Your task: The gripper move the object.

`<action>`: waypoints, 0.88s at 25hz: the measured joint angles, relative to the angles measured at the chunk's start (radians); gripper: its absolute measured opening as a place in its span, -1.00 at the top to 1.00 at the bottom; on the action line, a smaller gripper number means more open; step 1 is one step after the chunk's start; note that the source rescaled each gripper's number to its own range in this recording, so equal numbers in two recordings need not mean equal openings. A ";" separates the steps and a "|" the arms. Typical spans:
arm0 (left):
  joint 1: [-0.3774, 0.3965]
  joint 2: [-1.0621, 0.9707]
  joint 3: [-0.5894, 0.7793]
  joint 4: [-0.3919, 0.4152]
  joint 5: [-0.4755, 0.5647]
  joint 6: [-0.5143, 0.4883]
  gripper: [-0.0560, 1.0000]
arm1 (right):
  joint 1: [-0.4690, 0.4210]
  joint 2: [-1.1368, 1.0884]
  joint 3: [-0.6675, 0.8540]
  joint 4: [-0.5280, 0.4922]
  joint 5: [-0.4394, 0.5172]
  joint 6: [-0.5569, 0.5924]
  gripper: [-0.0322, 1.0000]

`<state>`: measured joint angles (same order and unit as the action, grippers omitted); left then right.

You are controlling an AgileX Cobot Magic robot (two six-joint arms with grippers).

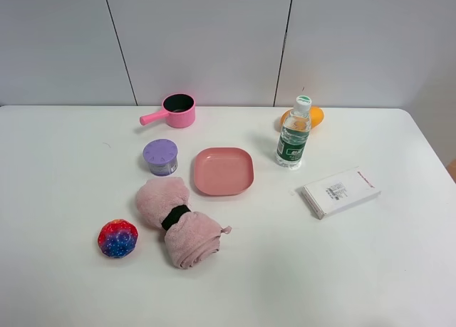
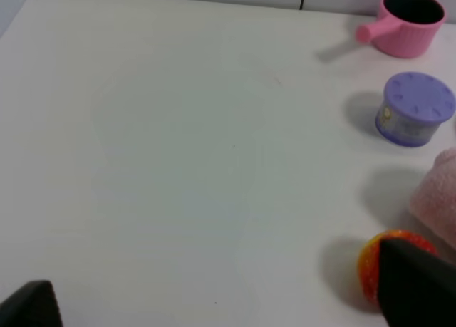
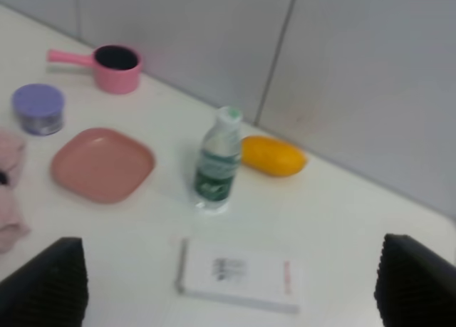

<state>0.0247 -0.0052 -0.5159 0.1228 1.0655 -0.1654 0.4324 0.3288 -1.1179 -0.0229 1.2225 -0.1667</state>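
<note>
The lavender round jar [image 1: 161, 157] with a knobbed lid stands upright on the white table, left of the pink plate [image 1: 224, 171]. It also shows in the left wrist view [image 2: 415, 108] and the right wrist view [image 3: 38, 107]. No arm shows in the exterior high view. My left gripper [image 2: 221, 298] is open and empty, its black fingertips [image 2: 417, 284] wide apart above bare table, well away from the jar. My right gripper [image 3: 228, 284] is open and empty, high above the white box [image 3: 239, 273].
A pink saucepan [image 1: 174, 111] stands behind the jar. A rolled pink towel [image 1: 178, 224] and a multicoloured ball [image 1: 117, 238] lie in front of it. A water bottle [image 1: 293, 133], an orange-yellow fruit [image 1: 313, 117] and the white box [image 1: 340, 191] are on the right.
</note>
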 joint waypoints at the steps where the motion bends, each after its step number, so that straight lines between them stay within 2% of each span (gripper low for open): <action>1: 0.000 0.000 0.000 0.000 0.000 0.000 -1.00 | -0.024 -0.007 0.027 0.035 0.000 -0.002 0.01; 5: 0.000 0.000 0.000 0.000 0.000 0.000 -1.00 | -0.102 -0.039 0.126 0.142 0.000 -0.005 0.01; 9: 0.000 0.000 0.000 0.000 0.000 0.000 -1.00 | -0.133 -0.060 0.229 0.228 0.000 0.022 0.01; 12: 0.000 0.000 0.000 0.000 0.000 -0.001 -1.00 | -0.133 -0.062 0.311 0.211 -0.001 0.044 0.01; 15: 0.000 0.000 0.000 0.000 0.000 -0.001 -1.00 | -0.133 -0.061 0.409 0.140 -0.013 0.076 0.01; 20: 0.000 0.000 0.000 0.000 -0.001 -0.001 -1.00 | -0.133 -0.059 0.595 0.101 -0.119 0.113 0.01; 22: 0.000 0.000 0.000 0.000 -0.001 -0.001 -1.00 | -0.133 -0.059 0.607 0.098 -0.135 0.117 0.01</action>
<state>0.0247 -0.0052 -0.5159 0.1228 1.0646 -0.1662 0.2992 0.2700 -0.5107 0.0754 1.0873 -0.0499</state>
